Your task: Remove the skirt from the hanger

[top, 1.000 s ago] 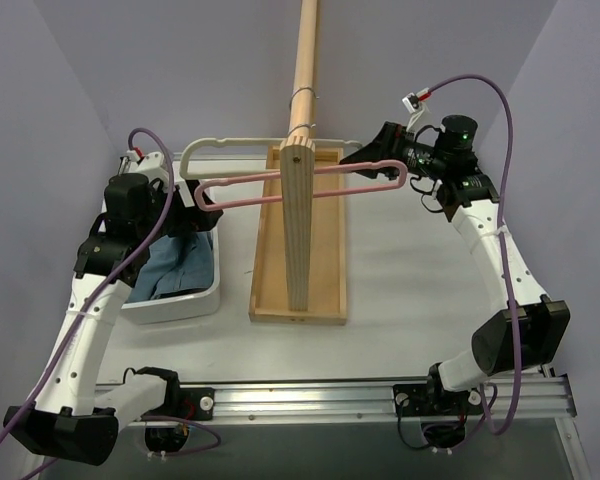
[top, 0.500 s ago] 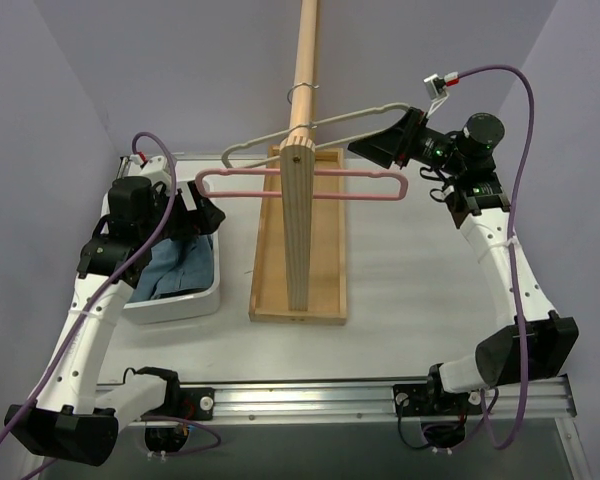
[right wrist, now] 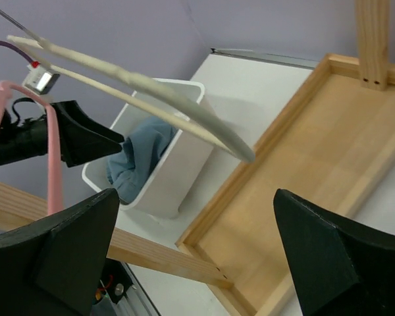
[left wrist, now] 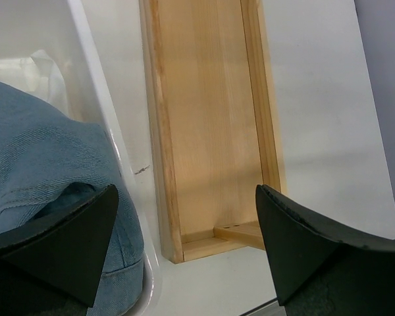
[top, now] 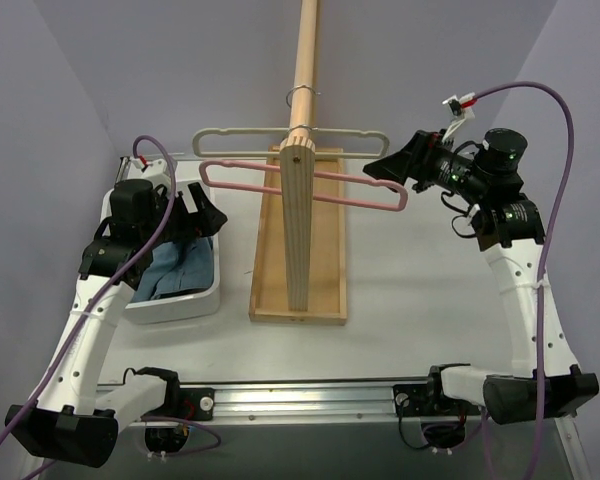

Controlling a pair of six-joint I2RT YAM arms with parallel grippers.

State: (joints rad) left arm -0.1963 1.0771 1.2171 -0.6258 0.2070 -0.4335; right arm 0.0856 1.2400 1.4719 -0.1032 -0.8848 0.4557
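Observation:
The pink hanger point(top: 352, 196) hangs bare on the wooden rod point(top: 306, 60), its bar slanting across the upright post; a piece of it shows at the left of the right wrist view point(right wrist: 52, 158). No skirt hangs on it. A scrap of pale white cloth point(left wrist: 27, 71) lies behind the denim in the bin; I cannot tell if it is the skirt. My right gripper point(top: 385, 166) point(right wrist: 196, 197) is open and empty, just right of the hangers' right ends, touching neither. My left gripper point(top: 195, 217) point(left wrist: 187, 197) is open and empty over the bin's right rim.
An off-white hanger point(top: 230, 133) point(right wrist: 151, 92) hangs on the same rod behind the pink one. The wooden stand's tray base point(top: 330, 262) point(left wrist: 210, 118) sits mid-table. A white bin point(top: 175, 303) holding blue denim point(top: 175, 268) point(left wrist: 46, 151) stands at the left.
My right gripper has drawn back to the right and upward, away from the hanger ends. Both hangers have swung on the rod. My left arm has barely moved.

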